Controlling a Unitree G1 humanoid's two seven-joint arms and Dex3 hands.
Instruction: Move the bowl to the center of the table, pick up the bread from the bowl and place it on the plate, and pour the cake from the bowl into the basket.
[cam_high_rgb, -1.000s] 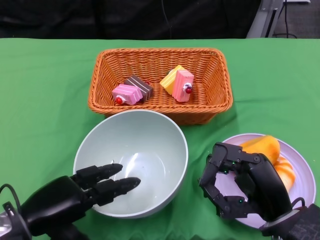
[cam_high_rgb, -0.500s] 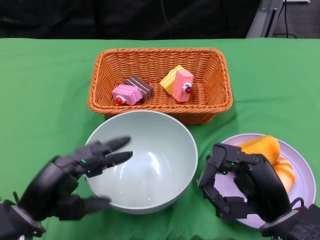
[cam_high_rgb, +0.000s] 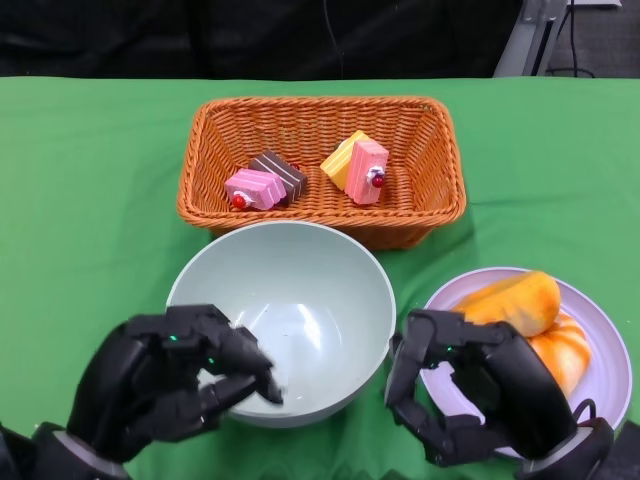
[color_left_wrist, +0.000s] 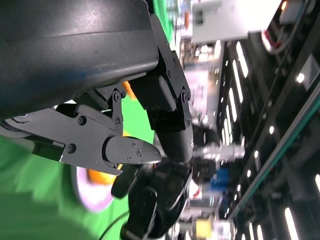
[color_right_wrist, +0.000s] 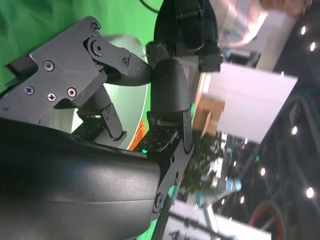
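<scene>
The left hand sits nearest, its fingers curled in over the near-left rim of the pale green bowl — whether they grip the rim cannot be told; the right hand is clenched on nothing, just beside the bowl's right side and over the near edge of the lilac plate; the bread lies on that plate; beyond the bowl stands the wicker basket, with the cake pieces inside — all on the green table.
</scene>
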